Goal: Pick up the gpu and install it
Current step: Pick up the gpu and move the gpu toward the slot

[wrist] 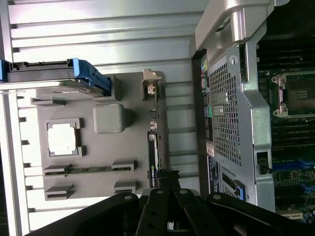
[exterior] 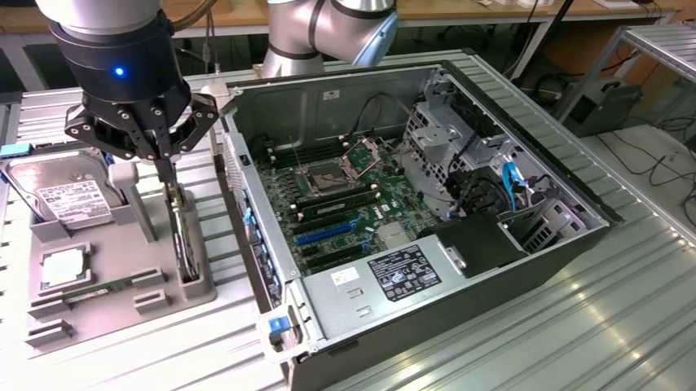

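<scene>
Fingers [exterior: 163, 169] pinch gpu [exterior: 185, 236] — upright in tray [exterior: 130, 252].

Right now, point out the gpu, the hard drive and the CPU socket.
gpu [exterior: 187, 248], exterior view, top edge of the card.
hard drive [exterior: 68, 198], exterior view, white label.
CPU socket [exterior: 326, 179], exterior view, socket centre.

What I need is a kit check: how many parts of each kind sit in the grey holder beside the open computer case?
1 silver hard drive with white label
1 square silver processor chip
1 small green memory stick
1 slim black expansion card, standing on edge
Total: 4
</scene>
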`<state>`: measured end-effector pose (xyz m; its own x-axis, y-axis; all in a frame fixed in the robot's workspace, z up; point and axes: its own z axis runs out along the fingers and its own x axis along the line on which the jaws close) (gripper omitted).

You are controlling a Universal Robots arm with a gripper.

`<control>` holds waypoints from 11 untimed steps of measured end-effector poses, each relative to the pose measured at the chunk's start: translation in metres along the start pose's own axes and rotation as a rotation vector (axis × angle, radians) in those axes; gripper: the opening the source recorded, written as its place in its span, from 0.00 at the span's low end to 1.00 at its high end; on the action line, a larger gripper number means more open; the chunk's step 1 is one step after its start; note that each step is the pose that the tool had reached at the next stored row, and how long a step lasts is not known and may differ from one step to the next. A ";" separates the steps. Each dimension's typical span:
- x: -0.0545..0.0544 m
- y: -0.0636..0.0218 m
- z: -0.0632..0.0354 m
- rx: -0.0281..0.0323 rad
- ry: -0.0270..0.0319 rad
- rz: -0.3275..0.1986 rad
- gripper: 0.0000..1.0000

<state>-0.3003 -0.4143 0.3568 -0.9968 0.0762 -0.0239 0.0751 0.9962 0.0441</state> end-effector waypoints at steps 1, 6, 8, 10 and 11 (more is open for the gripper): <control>0.000 0.0000 0.0000 0.0001 0.0001 0.000 0.11; 0.000 0.0000 0.0000 0.0001 0.0000 0.000 0.11; 0.000 0.0000 0.0000 0.0000 0.0000 0.000 0.11; 0.000 0.0000 0.0000 0.0000 0.0000 0.000 0.24; 0.000 0.0000 0.0002 -0.0002 -0.0003 0.000 0.29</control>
<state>-0.3006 -0.4143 0.3566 -0.9968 0.0762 -0.0243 0.0751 0.9962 0.0443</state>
